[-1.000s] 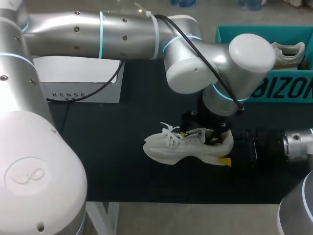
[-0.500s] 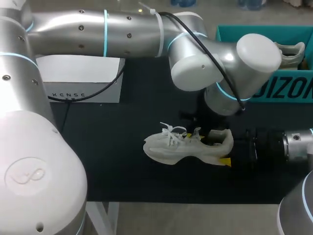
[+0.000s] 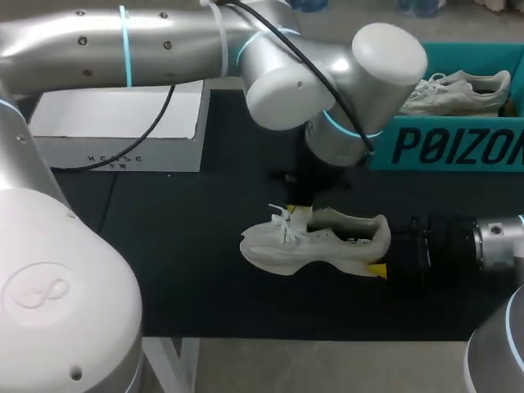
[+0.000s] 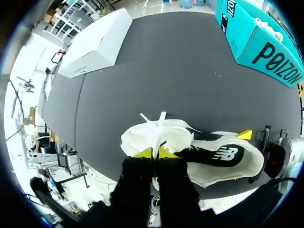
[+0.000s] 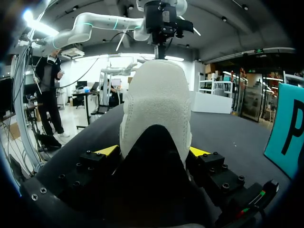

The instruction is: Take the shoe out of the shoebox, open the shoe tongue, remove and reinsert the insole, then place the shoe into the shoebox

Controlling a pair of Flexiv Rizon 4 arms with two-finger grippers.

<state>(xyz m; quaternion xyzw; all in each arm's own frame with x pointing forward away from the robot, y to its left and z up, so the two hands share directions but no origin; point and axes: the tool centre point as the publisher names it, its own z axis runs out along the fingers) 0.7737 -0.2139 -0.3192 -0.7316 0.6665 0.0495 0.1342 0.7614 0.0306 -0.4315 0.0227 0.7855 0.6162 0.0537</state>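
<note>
The right gripper clamps its jaws on the shoe heel. The left gripper pinches the shoe's tongue, jaws closed.

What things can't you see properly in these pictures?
Head view: the silver left arm hides most of the left gripper.
Left wrist view: its shut tips hide the bit of the white lace-up trainer's tongue that they pinch.
Right wrist view: the trainer's heel, held by the right gripper, blocks its laces and toe.
Head view: the edge cuts off the teal cardboard shoebox; the arm covers one end of the pale trainer inside.
</note>
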